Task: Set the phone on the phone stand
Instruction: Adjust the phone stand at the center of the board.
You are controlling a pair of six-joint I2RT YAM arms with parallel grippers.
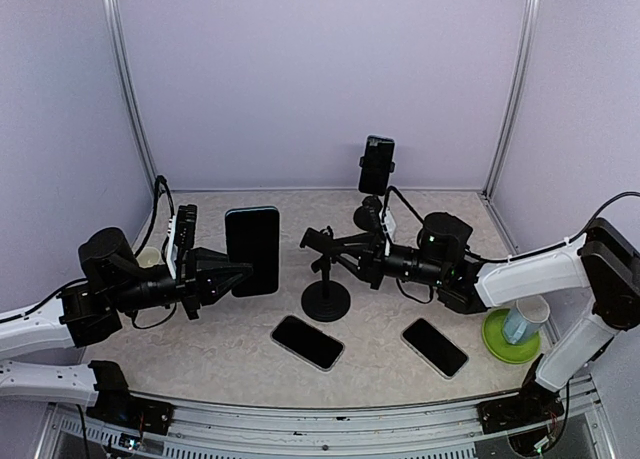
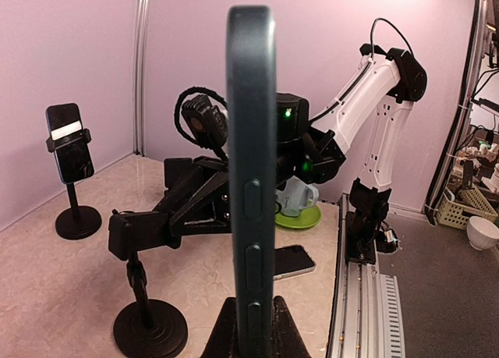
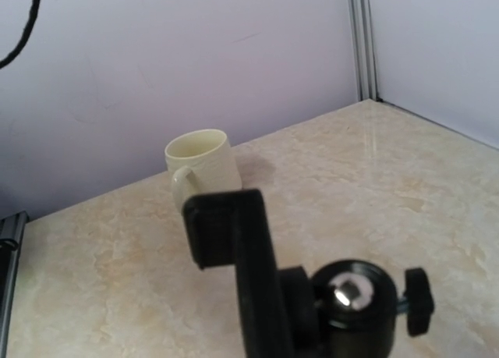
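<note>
- Lilac-walled booth over a marbled beige tabletop [image 1: 200, 339], top view. Left gripper [image 1: 243, 275] closed on the phone [image 1: 255, 241], which is upright, off the table, and just left of the phone stand [image 1: 326, 301]. Right gripper [image 1: 328, 245] at the cradle [image 1: 312, 239] of that stand, fingers alongside it; no telling whether clamped on it. Spare phones [image 1: 308, 341] flat on the near side. Second stand [image 1: 377, 165] at the far side, carrying a phone.
- Left wrist view. Phone edge-on, pinched between the left fingers [image 2: 221, 338], side buttons toward the camera. Empty cradle beyond, lower and to the left in this frame, with the right arm behind it. Before advancing, turn the phone's flat back toward the cradle and square its long edges with the clamp arms. Keep the squeeze firm: slip probably easy on so smooth a case.
- Right wrist view. Cradle bar and ball joint [image 3: 348, 292] close up, cream mug [image 3: 204, 159] behind on the table, own fingers out of sight. Brace the stand before contact, since the light base seems likely to tip or slide. Seat the phone fully, then release only once the clamp bears it.
</note>
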